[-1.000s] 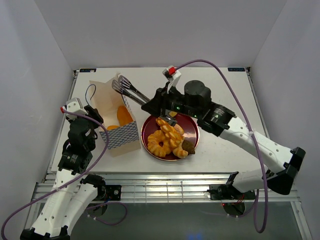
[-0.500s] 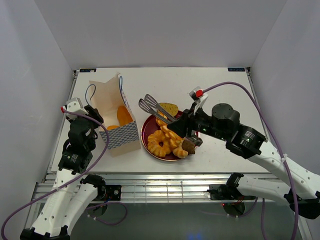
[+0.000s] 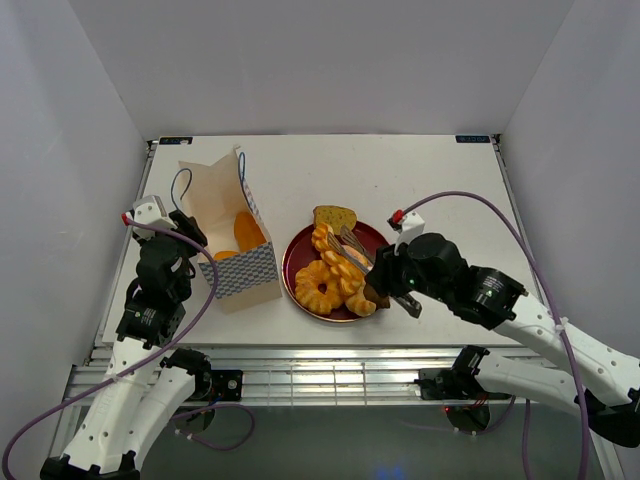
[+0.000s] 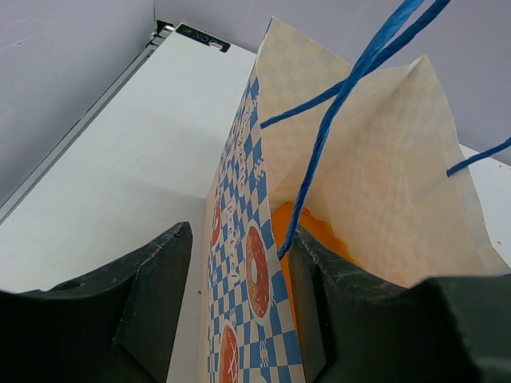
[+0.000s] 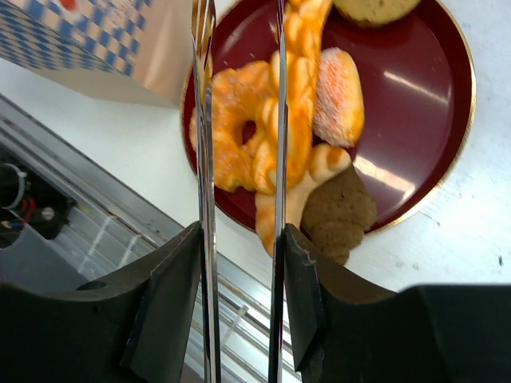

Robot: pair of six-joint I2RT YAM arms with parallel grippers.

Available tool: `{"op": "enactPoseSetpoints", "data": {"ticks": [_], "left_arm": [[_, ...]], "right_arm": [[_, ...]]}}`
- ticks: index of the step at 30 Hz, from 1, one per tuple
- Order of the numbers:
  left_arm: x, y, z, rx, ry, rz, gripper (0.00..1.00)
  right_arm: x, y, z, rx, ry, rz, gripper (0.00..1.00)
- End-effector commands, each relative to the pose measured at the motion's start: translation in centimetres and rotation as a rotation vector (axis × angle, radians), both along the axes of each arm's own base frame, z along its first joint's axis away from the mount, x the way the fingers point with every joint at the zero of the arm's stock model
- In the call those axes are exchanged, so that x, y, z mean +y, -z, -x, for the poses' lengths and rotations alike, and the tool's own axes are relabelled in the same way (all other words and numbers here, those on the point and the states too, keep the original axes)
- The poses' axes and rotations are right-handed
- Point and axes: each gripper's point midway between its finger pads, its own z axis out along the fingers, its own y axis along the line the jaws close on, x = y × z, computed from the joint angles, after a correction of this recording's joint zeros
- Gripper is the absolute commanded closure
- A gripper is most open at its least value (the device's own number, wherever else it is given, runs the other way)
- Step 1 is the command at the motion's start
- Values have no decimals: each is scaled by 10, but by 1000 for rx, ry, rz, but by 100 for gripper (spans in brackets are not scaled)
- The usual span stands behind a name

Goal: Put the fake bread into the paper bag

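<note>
The paper bag (image 3: pixel 228 240) stands open left of the plate, with an orange fake bread (image 3: pixel 243 232) inside. My left gripper (image 3: pixel 190 238) straddles the bag's left wall (image 4: pixel 247 263), jaws apart. One finger (image 4: pixel 351 319) is inside and the other outside. My right gripper (image 5: pixel 241 231) is shut on metal tongs (image 5: pixel 205 159). The tongs' arms are spread and reach low over the fake bread on the plate: a ring pastry (image 5: pixel 231 120), a braid (image 5: pixel 299 72), a sugared roll (image 5: pixel 339 96) and a brown chunk (image 5: pixel 339 211). In the top view the tongs (image 3: pixel 352 245) lie over the braid.
The round dark-red plate (image 3: pixel 386 262) sits at the table's middle, near the front edge. A brown slice (image 3: pixel 333 216) rests on its far rim. The bag's blue cord handles (image 4: pixel 343 104) hang across the opening. White walls enclose the table on three sides.
My right arm has swung back to the right and down. The tongs now sit low over the plate. The left arm and the bag have not moved.
</note>
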Motion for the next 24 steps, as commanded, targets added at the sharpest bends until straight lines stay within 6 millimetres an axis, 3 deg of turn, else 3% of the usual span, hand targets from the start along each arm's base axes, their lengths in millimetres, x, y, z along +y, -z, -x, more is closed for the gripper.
{"op": "enactPoseSetpoints", "data": {"ticks": [1,11,24], "left_arm": [[-1,-1,0,6,10,-11,38],[-3,-1,0,7,21,-9,39],[-3,0,-1,10,22,-12,39]], "right_arm": [[-18,21,-1,28,71,69,51],[-38,54,20,118,84,105,51],[-37,68,34,168,58,65,53]]}}
